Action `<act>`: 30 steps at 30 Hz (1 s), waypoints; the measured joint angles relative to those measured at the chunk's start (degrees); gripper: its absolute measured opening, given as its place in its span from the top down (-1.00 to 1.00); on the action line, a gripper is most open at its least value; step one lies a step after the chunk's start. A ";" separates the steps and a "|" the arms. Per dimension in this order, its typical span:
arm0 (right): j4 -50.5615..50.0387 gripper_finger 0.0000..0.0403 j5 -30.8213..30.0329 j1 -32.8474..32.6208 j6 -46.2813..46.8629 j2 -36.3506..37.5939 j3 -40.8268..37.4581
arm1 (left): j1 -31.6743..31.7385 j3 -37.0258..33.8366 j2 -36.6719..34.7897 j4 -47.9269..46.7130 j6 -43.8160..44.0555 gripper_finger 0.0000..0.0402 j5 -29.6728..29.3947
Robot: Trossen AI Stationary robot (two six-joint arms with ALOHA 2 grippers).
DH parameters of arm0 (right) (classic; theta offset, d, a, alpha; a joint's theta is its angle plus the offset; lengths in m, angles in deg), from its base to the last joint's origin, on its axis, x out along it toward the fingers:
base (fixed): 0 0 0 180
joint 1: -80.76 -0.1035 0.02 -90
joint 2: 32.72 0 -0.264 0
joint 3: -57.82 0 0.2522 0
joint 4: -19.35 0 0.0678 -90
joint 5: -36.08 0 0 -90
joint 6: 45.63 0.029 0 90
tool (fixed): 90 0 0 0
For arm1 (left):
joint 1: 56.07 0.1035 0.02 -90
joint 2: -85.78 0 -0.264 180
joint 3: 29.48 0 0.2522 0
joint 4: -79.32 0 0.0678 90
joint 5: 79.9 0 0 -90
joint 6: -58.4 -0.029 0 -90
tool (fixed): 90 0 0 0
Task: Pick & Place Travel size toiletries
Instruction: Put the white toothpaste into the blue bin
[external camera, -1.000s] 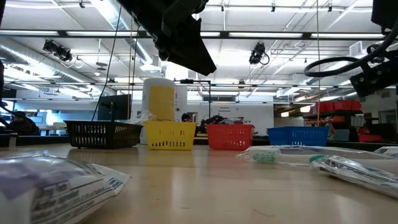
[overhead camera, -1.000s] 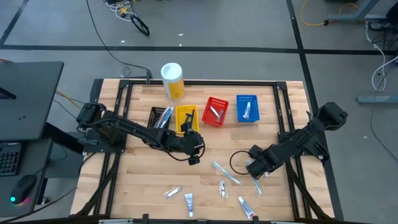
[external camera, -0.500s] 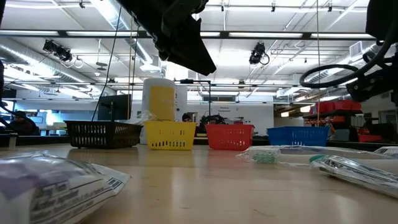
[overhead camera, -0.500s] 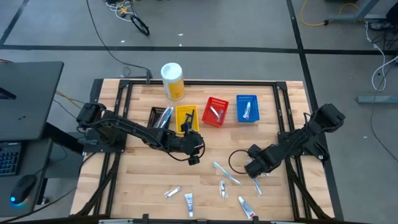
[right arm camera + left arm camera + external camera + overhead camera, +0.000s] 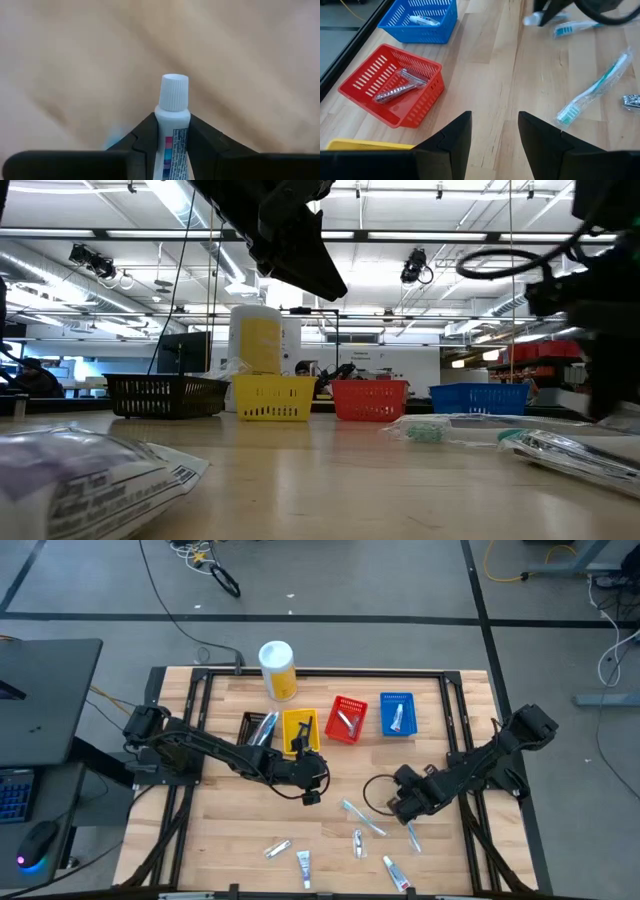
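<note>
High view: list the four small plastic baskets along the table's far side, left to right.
Black mesh plastic basket → yellow plastic basket → red plastic basket → blue plastic basket.

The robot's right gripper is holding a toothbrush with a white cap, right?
Not a toothbrush. In the right wrist view, the right gripper is shut on a small tube with a white cap.
</note>
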 joint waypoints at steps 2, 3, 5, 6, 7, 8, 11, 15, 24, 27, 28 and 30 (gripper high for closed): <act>-0.02 0.53 -4.49 1.55 -1.52 1.05 0.00 | 0.00 0.00 0.00 0.00 0.00 0.16 0.00; 0.01 0.53 -6.41 2.57 -2.65 1.68 0.00 | 0.00 0.00 0.00 0.00 0.00 0.16 0.00; -0.04 0.53 -10.22 4.96 -5.57 3.02 0.00 | 0.00 0.00 0.00 0.02 0.00 0.16 0.00; 0.09 0.53 -12.25 6.27 -7.29 3.68 0.00 | 0.00 0.00 0.00 0.01 0.00 0.16 0.00; 0.15 0.53 -14.21 7.64 -9.23 4.37 0.00 | 0.00 0.00 0.00 0.03 0.00 0.16 0.00; 0.30 0.53 -16.63 9.04 -11.24 5.10 0.00 | 0.00 0.00 0.00 0.03 0.00 0.16 0.00; 1.58 0.53 -23.62 13.58 -17.20 7.31 0.00 | 0.00 0.00 0.00 0.03 0.00 0.16 0.00; 5.41 0.53 -32.25 19.79 -26.55 10.07 0.00 | 0.00 0.00 0.00 0.05 0.00 0.16 -0.01; 9.20 0.53 -31.74 37.24 -38.99 10.83 0.00 | 0.00 0.00 0.00 0.03 0.00 0.16 -0.02; 10.78 0.53 -27.41 42.61 -41.66 10.00 0.00 | -0.01 0.00 0.00 0.00 0.00 0.16 -0.02; 11.85 0.53 -26.08 43.96 -43.38 9.65 0.00 | -0.01 0.00 0.00 0.03 0.00 0.16 -0.02; 15.13 0.51 -22.98 46.24 -47.19 9.11 -0.01 | 0.00 0.00 0.00 0.03 0.00 0.16 -0.02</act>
